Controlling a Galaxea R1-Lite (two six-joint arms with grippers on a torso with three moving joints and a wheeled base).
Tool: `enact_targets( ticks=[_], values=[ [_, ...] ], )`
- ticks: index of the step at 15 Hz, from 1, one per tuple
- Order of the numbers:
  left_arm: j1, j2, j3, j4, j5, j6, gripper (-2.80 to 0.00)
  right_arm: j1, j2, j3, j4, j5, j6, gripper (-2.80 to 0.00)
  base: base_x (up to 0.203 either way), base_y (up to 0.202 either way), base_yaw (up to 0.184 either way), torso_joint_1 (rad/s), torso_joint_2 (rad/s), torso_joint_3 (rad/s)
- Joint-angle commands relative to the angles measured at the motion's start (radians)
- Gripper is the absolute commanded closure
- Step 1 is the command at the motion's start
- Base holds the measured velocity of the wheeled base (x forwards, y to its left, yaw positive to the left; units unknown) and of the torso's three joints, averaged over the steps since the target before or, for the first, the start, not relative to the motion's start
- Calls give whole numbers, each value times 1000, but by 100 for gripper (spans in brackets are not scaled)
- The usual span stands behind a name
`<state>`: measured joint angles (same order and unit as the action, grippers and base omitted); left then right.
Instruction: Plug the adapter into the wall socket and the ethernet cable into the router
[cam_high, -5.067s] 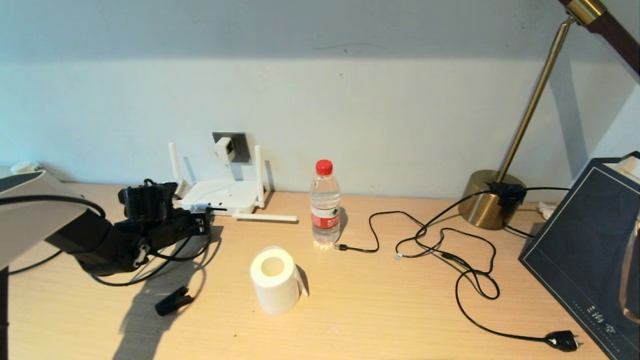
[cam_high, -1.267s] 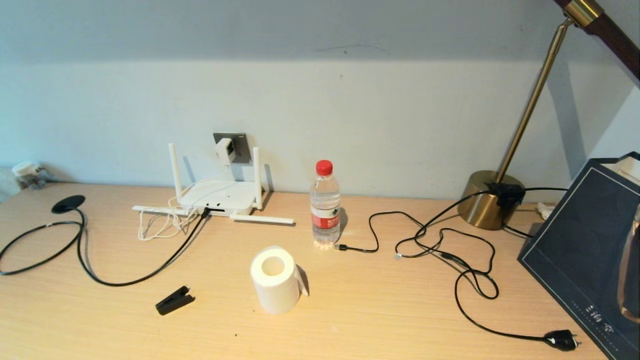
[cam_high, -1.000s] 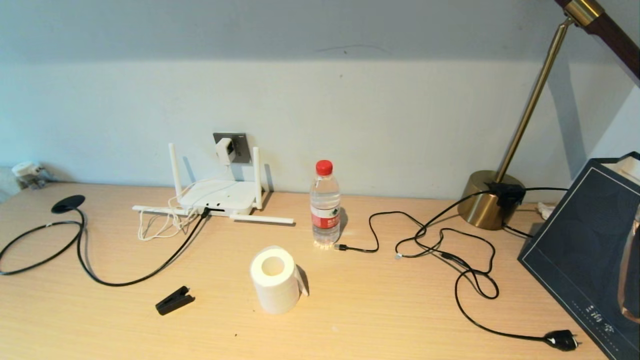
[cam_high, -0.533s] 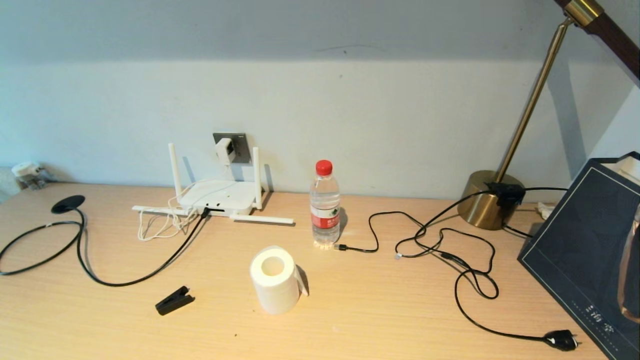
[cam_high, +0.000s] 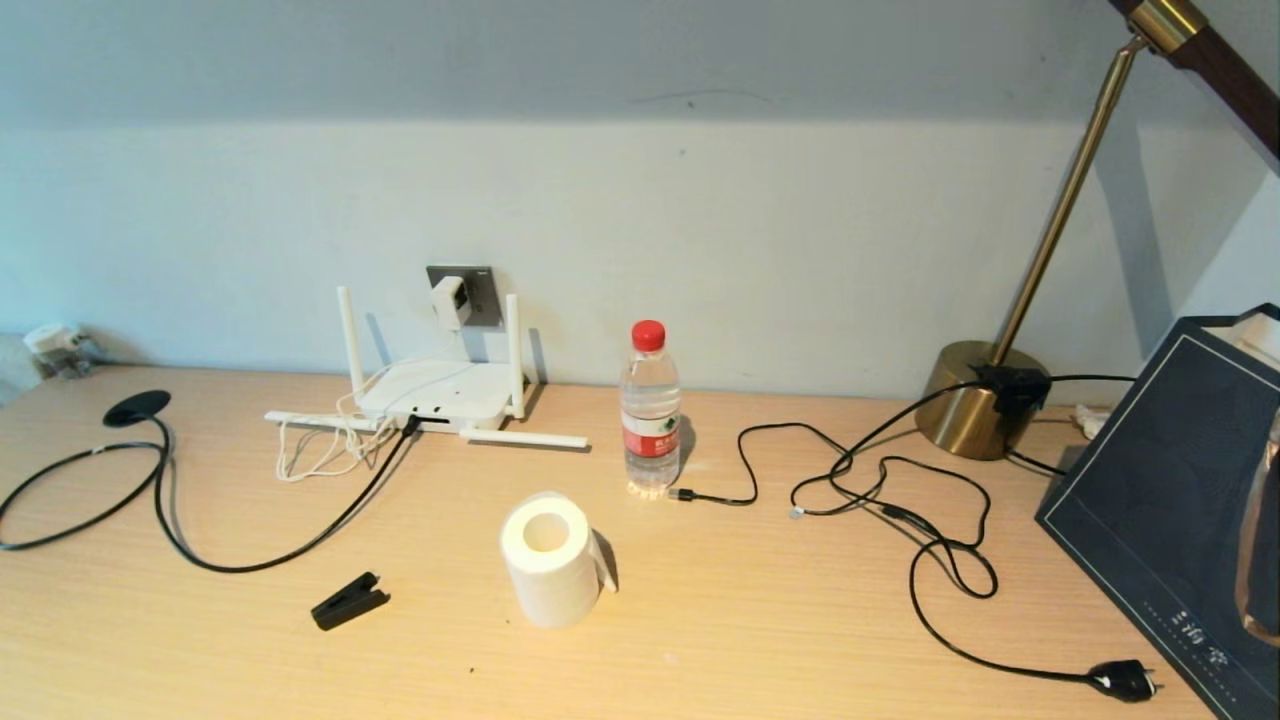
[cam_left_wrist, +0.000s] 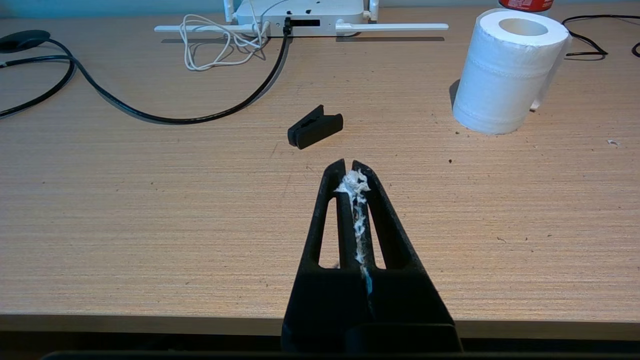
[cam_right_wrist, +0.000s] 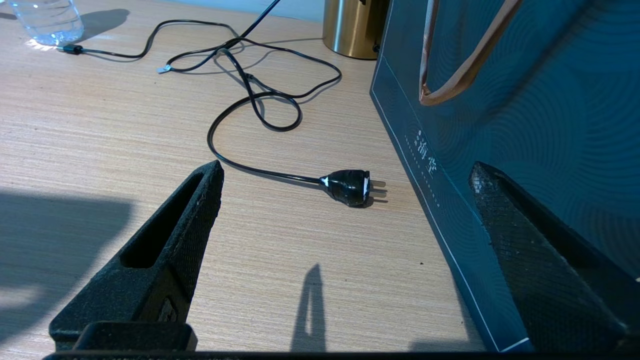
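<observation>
- Sitting plugged into the wall socket (cam_high: 474, 292): adapter (cam_high: 449, 300) (prongs hidden).
- Entering the router (cam_high: 437, 393) front: ethernet cable (cam_high: 250, 565).
- Shut, empty, with white residue on its fingers, near the desk edge (cam_left_wrist: 150, 320): left gripper (cam_left_wrist: 349, 172).
- Spread wide, empty: right gripper (cam_right_wrist: 345, 172), base cut off.

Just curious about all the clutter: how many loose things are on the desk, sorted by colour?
White: 2, flat antenna router, paper roll
Black: 3, ethernet cable, small clip, two-pin plug cord
Clear: 1, red-capped plastic bottle
Total: 6
</observation>
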<state>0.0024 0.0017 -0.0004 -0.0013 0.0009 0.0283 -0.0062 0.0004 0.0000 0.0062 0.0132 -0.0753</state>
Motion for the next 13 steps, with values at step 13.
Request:
enact_targets(
  ticks=[13],
  values=[
    [1, 1, 0, -2, 1, -2, 0, 0, 0, 0, -4, -1, 51, -280, 0, 0, 0, 0, 0, 0]
  ],
)
